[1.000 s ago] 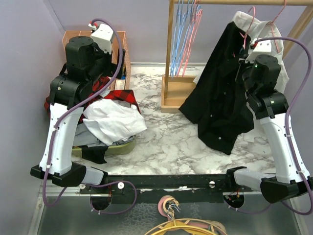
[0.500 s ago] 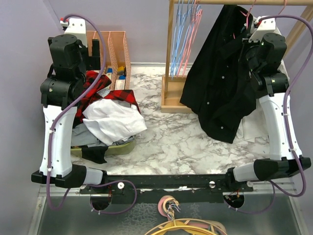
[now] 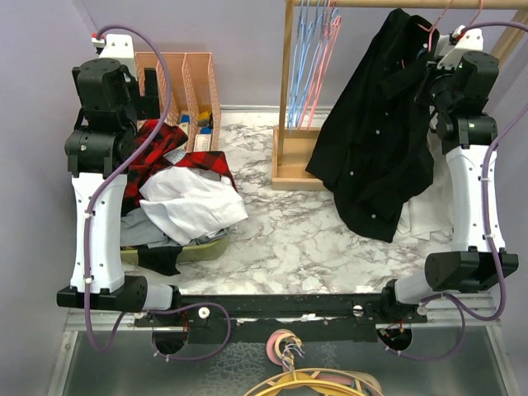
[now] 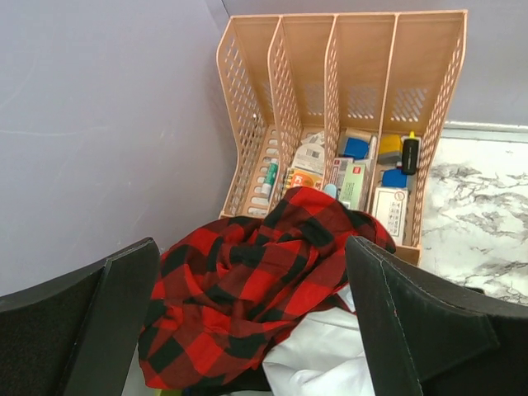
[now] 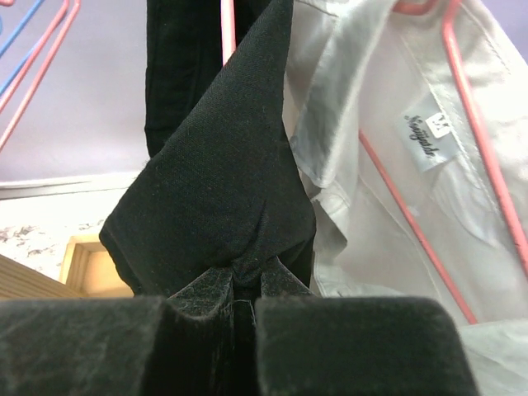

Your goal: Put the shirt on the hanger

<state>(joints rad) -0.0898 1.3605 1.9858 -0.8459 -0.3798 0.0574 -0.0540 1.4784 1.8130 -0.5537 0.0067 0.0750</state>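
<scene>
Found the right gripper (image 5: pixel 245 290) raised high at the far right, jaws drawn narrow and clamped on a pinched fold of the shirt (image 3: pixel 371 148), with black cloth bunched tight between the pads in the right wrist view. Saw the shirt hanging from up near the wooden rail (image 3: pixel 363 4) and draping down and to the left, pale buttons showing down the front, lower edge close over the marble table (image 3: pixel 289 235). Could not tell contact there.

Made out the hanger (image 5: pixel 228 29) as a thin pink-red wire running down behind the black cloth just above the grip. Could not judge its reach inside the shoulders. Noted a white shirt (image 5: pixel 371 107) immediately right of the black one and touching it, hung on a second pink hanger (image 5: pixel 417 227). Noted blue hangers (image 3: pixel 305 66) on the rail further left, apart from the shirt.

Found the left gripper (image 4: pixel 252 246) up at the far left, fingers spread wide and holding nothing. Looked down from it on a plaid garment (image 4: pixel 272 313) — red and black, heaped against a peach mesh organiser (image 4: pixel 363 82) with small items in its slots. Saw a white garment (image 3: pixel 194 202) just near of the plaid on the same pile.
</scene>
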